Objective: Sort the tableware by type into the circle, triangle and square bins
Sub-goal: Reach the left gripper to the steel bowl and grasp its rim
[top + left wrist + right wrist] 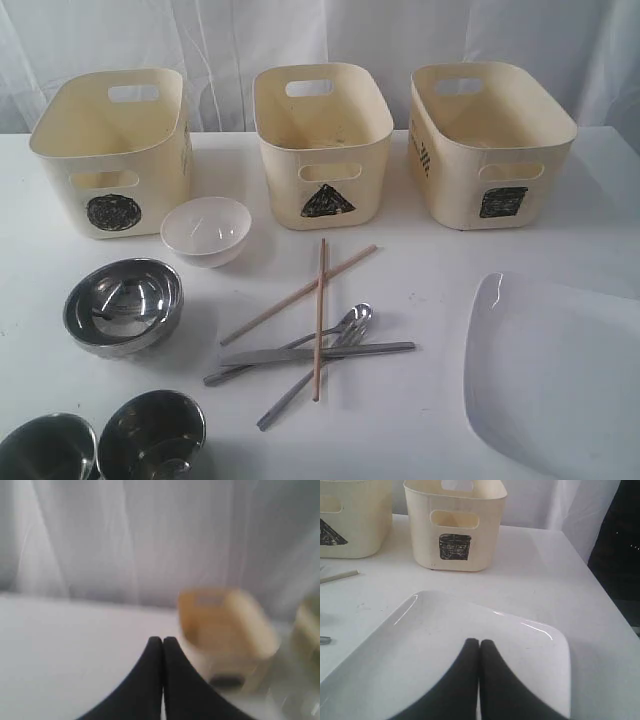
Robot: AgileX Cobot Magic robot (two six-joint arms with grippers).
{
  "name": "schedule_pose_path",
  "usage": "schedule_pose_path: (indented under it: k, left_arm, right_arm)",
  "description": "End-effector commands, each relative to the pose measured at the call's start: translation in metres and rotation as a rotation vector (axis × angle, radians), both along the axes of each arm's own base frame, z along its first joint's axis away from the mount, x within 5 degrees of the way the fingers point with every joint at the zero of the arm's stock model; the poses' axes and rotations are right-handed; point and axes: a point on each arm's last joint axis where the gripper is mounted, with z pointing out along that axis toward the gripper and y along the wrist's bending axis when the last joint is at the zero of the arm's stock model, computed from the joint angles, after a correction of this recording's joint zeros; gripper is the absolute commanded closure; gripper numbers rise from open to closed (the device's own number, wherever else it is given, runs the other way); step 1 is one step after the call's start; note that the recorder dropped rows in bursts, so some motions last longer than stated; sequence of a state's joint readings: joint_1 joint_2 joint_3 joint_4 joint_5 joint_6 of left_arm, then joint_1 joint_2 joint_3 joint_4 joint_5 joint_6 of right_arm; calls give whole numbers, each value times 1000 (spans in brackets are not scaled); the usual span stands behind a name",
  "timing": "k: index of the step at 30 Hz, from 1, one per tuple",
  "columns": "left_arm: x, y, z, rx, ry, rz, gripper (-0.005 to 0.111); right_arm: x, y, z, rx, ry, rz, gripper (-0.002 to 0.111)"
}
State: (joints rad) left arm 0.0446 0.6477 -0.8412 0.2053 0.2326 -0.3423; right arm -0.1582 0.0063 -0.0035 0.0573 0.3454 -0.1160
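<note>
We read the white table [430, 255] as a clock face in the exterior view. The cream plastic tub marked with a scribbled circle [150, 205] stood at ten o'clock, the matching triangle tub [280, 200] at twelve and the square tub [455, 195] at two. The small white bowl [206, 230] sat just beside the circle tub, with a shiny steel bowl [124, 305] at nine and two more steel bowls [152, 435] at seven. Two wooden chopsticks [300, 297] lay crossed over the steel knife [320, 353] and steel spoons [358, 318] near the centre, and the large white rounded-square plate [555, 370] lay at four. The left gripper [163, 641] and the right gripper [479, 642] were both clenched, grasping nothing; the right one hung over the plate, well clear of touching it. We judged the plate stiff, glossy and breakable, best taken at its raised rim. The steel bowls looked light and slippery, so we would pinch a wall at the lip; the chopsticks seemed thin and apt to roll, best gripped mid-length
</note>
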Motion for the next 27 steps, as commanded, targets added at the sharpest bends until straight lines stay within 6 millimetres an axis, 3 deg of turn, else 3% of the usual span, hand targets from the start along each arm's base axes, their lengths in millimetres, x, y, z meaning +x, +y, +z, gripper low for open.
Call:
schedule_pose_path:
  k: [1, 5, 9, 12, 14, 15, 17, 20, 23, 27]
  left_arm:
    - [46, 6, -41, 79, 645, 2, 107]
    - [75, -14, -80, -117, 857, -173, 107]
    - [99, -28, -109, -144, 851, -357, 103]
    - [112, -32, -124, -88, 839, -462, 85]
    - [119, -34, -133, -64, 854, -509, 64]
    - [126, -34, -141, -77, 863, -513, 44]
    - [136, -37, -151, -165, 864, -496, 31]
    - [145, -40, -166, -256, 905, -489, 32]
    - [155, -40, -195, -284, 1001, -477, 32]
    - [168, -38, -221, -208, 1004, -514, 32]
  right_arm:
    - [0, 0, -1, -3, -5, -1, 108]
    - [0, 0, -1, -3, -5, -1, 108]
    - [0, 0, -1, -5, -4, -1, 108]
    - [0, 0, -1, -5, -4, -1, 108]
    - [0, 0, -1, -5, -4, -1, 108]
    - [0, 0, -1, -5, -4, -1, 108]
    - [0, 0, -1, -5, -4, -1, 108]
    - [0, 0, -1, -5, -4, -1, 108]
    - [0, 0, -1, -5, -4, -1, 108]
    - [0, 0, -1, -5, -4, -1, 108]
